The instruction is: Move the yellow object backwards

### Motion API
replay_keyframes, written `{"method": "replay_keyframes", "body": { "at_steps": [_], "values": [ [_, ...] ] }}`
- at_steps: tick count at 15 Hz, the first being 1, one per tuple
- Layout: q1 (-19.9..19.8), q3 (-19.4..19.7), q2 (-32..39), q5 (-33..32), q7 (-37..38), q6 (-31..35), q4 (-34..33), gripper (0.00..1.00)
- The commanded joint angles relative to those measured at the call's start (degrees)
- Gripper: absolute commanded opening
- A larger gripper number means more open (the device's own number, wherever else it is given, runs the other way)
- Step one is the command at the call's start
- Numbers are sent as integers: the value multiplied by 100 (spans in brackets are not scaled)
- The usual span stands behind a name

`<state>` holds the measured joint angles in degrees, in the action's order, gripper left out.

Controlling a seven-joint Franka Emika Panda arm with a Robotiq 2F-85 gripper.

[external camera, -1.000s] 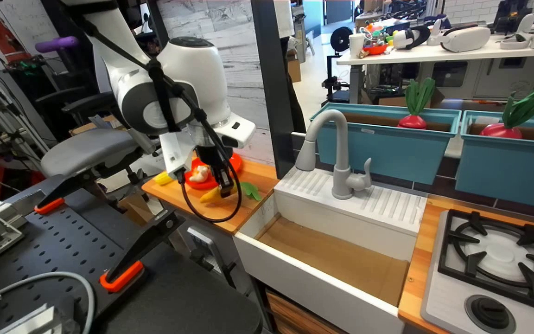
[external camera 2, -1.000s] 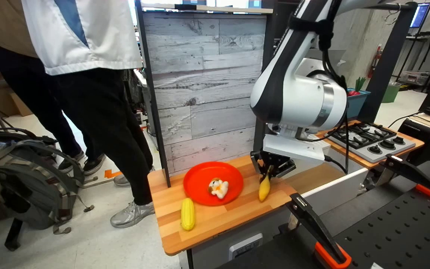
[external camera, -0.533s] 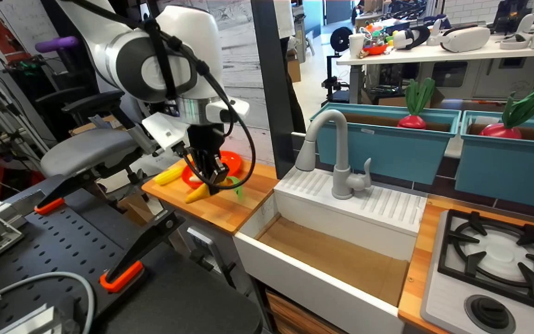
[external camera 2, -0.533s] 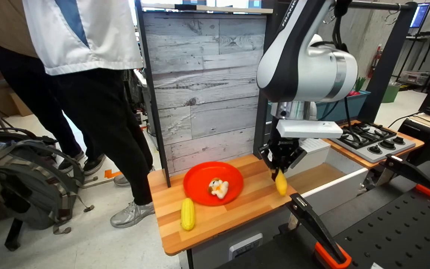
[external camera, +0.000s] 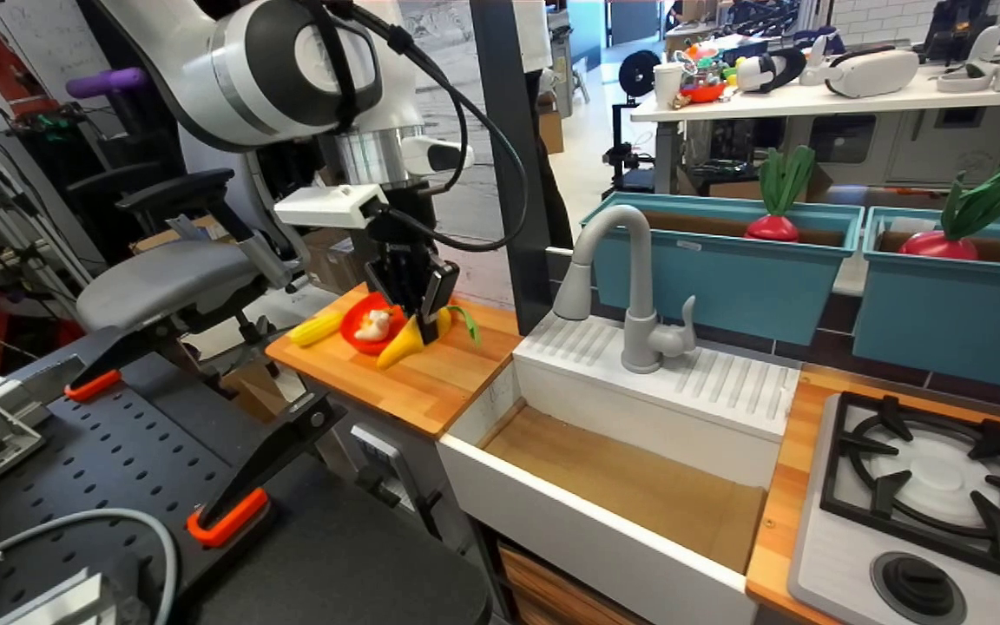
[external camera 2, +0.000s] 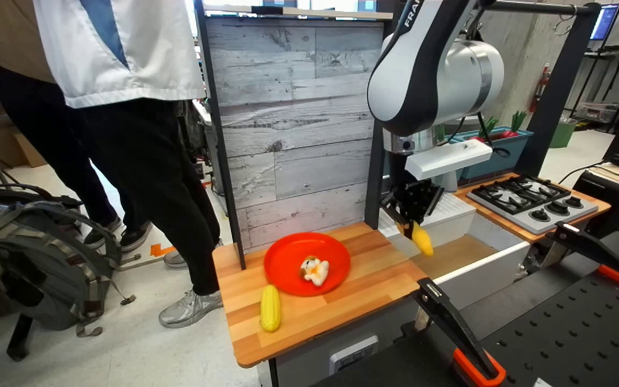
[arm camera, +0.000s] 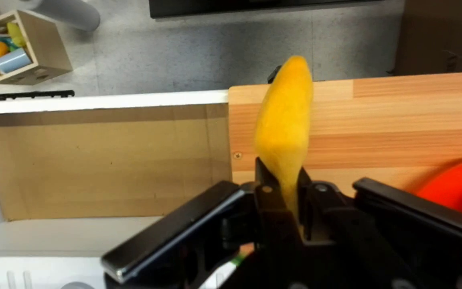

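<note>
The yellow object (arm camera: 285, 120) is raised off the counter (arm camera: 375, 132), clamped between the jaws; in an exterior view yellow shows on both sides of the grip, with a green leafy piece (external camera: 470, 323) at the 2 o'clock end. Whether the two are joined cannot be told. In the wrist view the object points to 12 o'clock, its tip passing the counter's upper edge and showing against grey floor (arm camera: 215, 60). The sink (arm camera: 106, 102) lies at 9 o'clock, its seam with the counter just beside the object; the counter extends at 3 o'clock.

Clearances from the object, in an exterior view: red dish (external camera 2: 288, 269) at 9 o'clock, well apart, bearing a white-and-orange piece (external camera 2: 315, 270), with a stretch of counter between dish and sink. Toy corn cob (external camera 2: 270, 309) at 8 o'clock, lying just beside the dish; contact not determinable. Wood-grain panel (external camera 2: 299, 134) at 10 o'clock, standing upright along the counter's edge and bounding movement on that side. Black clamp (external camera 2: 457, 329) at 5 o'clock, near the counter's corner. Stovetop (external camera 2: 532, 200) at 2 o'clock, beyond the sink. Faucet (external camera: 639, 286) at 3 o'clock in an exterior view.
</note>
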<state>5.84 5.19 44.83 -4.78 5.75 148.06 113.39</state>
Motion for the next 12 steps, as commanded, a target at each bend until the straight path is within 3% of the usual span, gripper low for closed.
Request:
{"method": "replay_keyframes", "body": {
  "at_steps": [1,12],
  "values": [
    [314,263,160,-399,260,215,-235,3],
    [242,70,803,-126,261,1642,-526,3]
  ]
}}
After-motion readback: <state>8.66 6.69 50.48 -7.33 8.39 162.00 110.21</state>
